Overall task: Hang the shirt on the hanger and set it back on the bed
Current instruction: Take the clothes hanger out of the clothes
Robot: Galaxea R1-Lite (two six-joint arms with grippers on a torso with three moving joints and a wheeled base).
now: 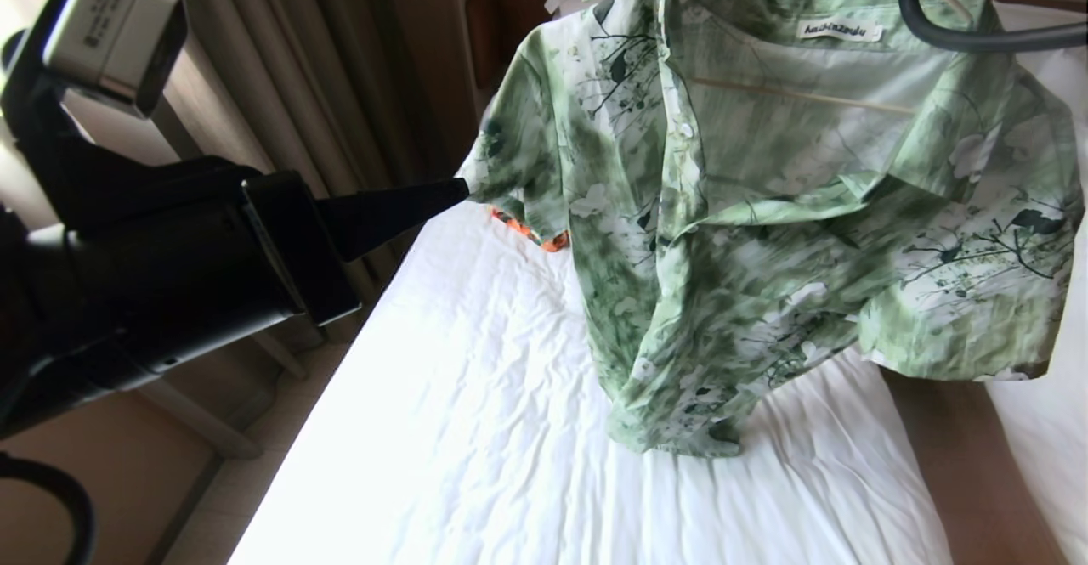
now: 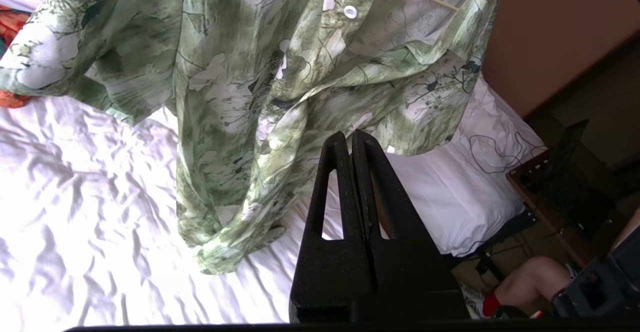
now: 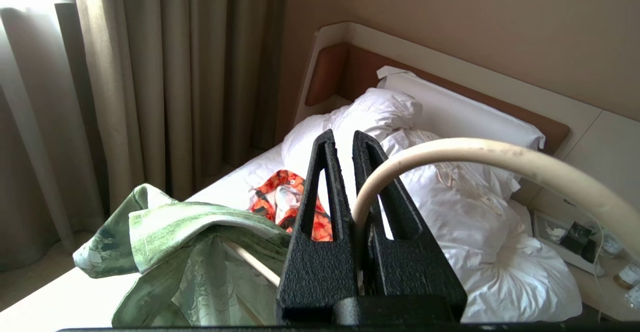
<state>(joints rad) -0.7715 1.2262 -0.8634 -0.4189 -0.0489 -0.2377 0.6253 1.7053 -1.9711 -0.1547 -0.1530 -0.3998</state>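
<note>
Right gripper (image 3: pixel 347 142) is clamped on the hook of the thin cream wire hanger (image 3: pixel 480 155), holding it up. Left gripper (image 1: pixel 455 191) is closed and empty, its tip just beside the left sleeve. Large white wrinkled bed (image 1: pixel 476 429) lies below. Light-green floral short-sleeved shirt (image 1: pixel 765 208) hangs on the hanger, hem brushing the sheet. Fabric looks light, limp and likely to slide off; lower by the hook.

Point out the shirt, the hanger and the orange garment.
shirt (image 1: pixel 765 234), head view, front panel.
hanger (image 3: pixel 500 152), right wrist view, curved hook.
orange garment (image 3: pixel 272 197), right wrist view, crumpled fabric near the pillows.
</note>
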